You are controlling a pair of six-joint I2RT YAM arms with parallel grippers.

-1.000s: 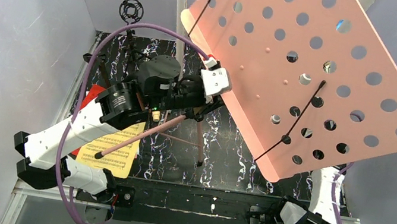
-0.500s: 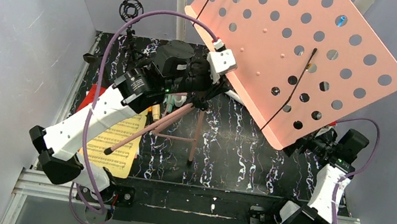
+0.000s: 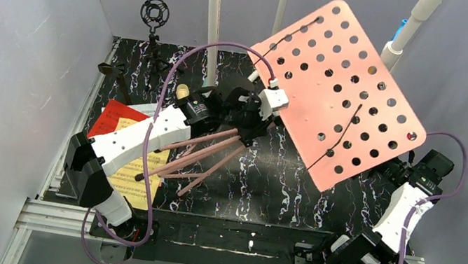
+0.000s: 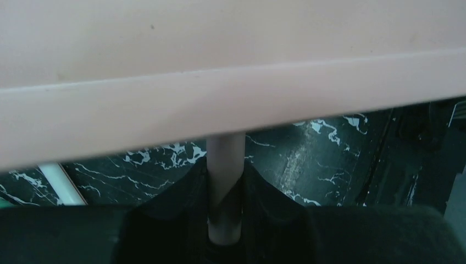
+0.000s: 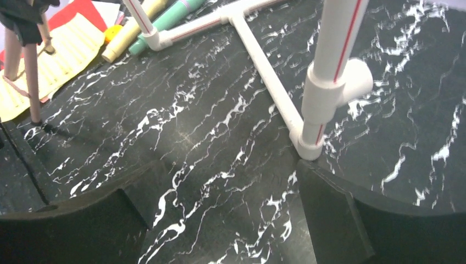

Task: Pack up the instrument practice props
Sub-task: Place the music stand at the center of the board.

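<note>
The pink hole-punched music stand [image 3: 344,93] hangs tilted above the table, its tripod legs [image 3: 202,159] drawn together and pointing to the near left. My left gripper [image 3: 254,120] is shut on the stand's pole [image 4: 225,176] just below the plate [image 4: 220,82]. My right gripper [image 3: 398,174] is open and empty under the plate's right edge, well above the table [image 5: 231,187]. The yellow sheet music [image 3: 140,168] lies on the red folder [image 3: 111,116] at the left. The yellow microphone [image 5: 132,33] and the mint-green microphone [image 5: 167,19] lie side by side by the pipe frame.
The white plastic pipe frame [image 5: 264,60] lies on the black marbled table, with an upright [image 5: 329,71] close to my right fingers [image 5: 335,214]. A black microphone holder on a small tripod [image 3: 155,15] stands at the back left. Grey walls close in both sides.
The music stand has dropped and tilted away from the camera, and its legs have closed together. My left arm has come down with it. My right arm has moved a little to the right.
</note>
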